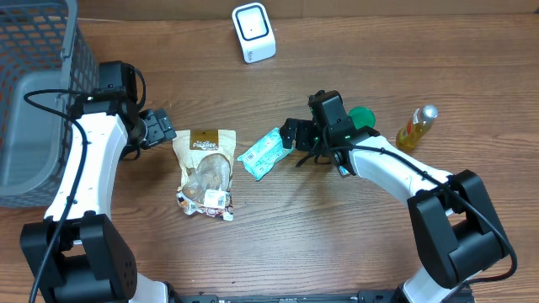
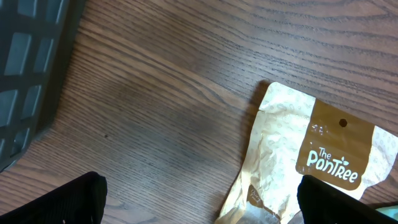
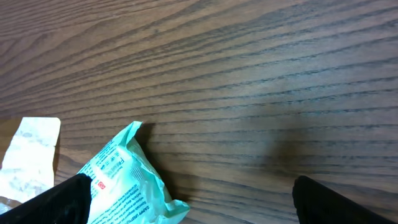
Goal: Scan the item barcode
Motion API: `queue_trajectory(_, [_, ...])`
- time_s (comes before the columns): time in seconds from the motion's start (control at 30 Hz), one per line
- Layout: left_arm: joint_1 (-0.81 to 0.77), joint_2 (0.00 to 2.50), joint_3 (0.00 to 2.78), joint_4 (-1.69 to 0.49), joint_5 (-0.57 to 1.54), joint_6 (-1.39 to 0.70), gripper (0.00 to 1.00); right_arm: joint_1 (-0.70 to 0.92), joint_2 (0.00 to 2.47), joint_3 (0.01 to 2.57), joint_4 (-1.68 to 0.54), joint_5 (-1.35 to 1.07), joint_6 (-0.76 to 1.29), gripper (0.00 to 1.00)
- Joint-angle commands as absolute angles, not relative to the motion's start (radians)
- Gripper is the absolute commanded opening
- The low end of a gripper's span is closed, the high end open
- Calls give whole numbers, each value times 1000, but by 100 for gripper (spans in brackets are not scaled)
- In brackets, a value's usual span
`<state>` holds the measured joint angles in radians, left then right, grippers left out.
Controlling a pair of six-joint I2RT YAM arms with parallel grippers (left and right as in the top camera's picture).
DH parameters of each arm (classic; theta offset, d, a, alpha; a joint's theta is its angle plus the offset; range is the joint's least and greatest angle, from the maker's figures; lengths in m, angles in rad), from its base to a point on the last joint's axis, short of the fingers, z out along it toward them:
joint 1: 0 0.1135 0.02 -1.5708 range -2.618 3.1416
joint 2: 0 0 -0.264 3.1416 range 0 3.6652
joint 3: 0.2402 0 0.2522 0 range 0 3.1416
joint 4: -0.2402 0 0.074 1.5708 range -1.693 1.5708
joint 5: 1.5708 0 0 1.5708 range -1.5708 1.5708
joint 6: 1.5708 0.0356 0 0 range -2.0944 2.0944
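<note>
Both claws stand wide open and hold nothing. The left claw (image 1: 166,129) hovers just beside the top edge of the cream-and-brown paper snack pouch (image 1: 205,164). The right claw (image 1: 288,135) sits just beside the teal plastic wrapper packet (image 1: 263,153). Both items lie flat on the wooden worktop (image 1: 337,244), close together, and we cannot tell whether their edges touch. The white box-shaped barcode scanner (image 1: 253,32) stands well apart at the far side.

We judge the step in hand to be the first pick, with nothing yet lifted. In the right wrist view the packet's crimped end lies between the two fingers, nearer the left one. We should therefore centre the claw over that end before closing. Flat packaging gives little to bite, so we should come in low, take an edge and close gently so the film does not slip. The pouch carries a small white label (image 1: 221,200) near its lower end, too small to read. We should keep any such code uncovered and turned toward the scanner.
</note>
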<state>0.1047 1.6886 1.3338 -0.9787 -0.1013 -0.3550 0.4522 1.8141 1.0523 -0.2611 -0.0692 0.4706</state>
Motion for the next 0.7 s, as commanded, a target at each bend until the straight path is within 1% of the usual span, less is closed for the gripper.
queue_trajectory(0.0, [104,1666,1339,-979,-100,-333,100,449,1844,1045,-240,-111,482,100])
queue_trajectory(0.07, [104,1666,1339,-979,-100,-333,100,449,1856,1045,-229,-131,482,100])
queue_trajectory(0.27, [104,1666,1339,-979,-100,-333,99,449,1865,1045,-224,-144,483,87])
queue_trajectory(0.53, [104,1666,1339,-979,-100,-333,99,454,1932,1045,-179,-227,494,74])
queue_trajectory(0.6, [104,1666,1339,-979,-100,-333,100,451,1939,1045,-176,-227,509,66])
queue_trajectory(0.67, [104,1666,1339,-979,-100,-333,100,449,1939,1045,-176,-231,525,62])
